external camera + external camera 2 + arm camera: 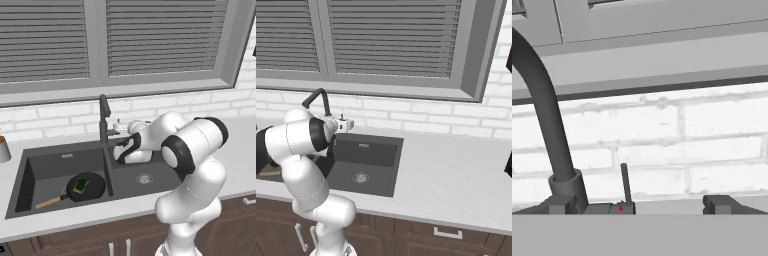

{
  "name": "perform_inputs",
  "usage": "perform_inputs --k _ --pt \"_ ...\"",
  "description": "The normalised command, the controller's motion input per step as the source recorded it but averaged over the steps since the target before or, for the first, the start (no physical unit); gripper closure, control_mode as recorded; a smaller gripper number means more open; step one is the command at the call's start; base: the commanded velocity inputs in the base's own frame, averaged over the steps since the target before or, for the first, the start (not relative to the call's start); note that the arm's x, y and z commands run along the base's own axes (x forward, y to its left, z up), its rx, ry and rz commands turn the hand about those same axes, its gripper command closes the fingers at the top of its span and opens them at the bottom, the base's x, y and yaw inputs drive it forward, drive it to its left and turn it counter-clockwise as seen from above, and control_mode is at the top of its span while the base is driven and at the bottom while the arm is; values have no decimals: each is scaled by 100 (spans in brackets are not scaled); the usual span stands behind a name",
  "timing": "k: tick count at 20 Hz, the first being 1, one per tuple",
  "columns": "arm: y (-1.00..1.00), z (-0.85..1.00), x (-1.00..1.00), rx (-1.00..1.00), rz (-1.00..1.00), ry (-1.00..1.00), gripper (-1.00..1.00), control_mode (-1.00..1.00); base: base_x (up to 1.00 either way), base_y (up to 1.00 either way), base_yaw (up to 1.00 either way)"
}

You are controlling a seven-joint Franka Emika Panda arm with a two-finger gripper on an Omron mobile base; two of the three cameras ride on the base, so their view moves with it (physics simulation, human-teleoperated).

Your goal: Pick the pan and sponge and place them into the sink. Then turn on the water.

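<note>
The black pan with its wooden handle lies in the left basin of the dark grey sink. The green and yellow sponge rests inside the pan. My gripper is open and empty, held just right of the tall dark tap at the back of the sink. In the hand view the tap's curved neck rises at left. Its thin upright lever stands between my fingertips, left of the midpoint. No water shows at the tap.
The right basin with its steel drain lies below my arm. White brick wall and a shuttered window stand behind the tap. A small vessel sits on the counter at far left. Light counter stretches to the right.
</note>
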Motion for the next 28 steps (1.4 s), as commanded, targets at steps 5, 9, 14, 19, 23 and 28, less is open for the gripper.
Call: perform_inputs --k 5,9,14,19,23,28 --pt "14 -9 12 0 0 0 -100 -100 0 0 0" --pt "12 -9 14 0 0 0 -100 -100 0 0 0" --pt "12 -12 16 0 0 0 -100 -100 0 0 0" --pt "3 -23 12 0 0 -1 -100 -100 0 0 0" --pt "0 -30 7 0 0 -3 -100 -100 0 0 0" --pt "0 -24 2 0 0 -4 -100 -100 0 0 0"
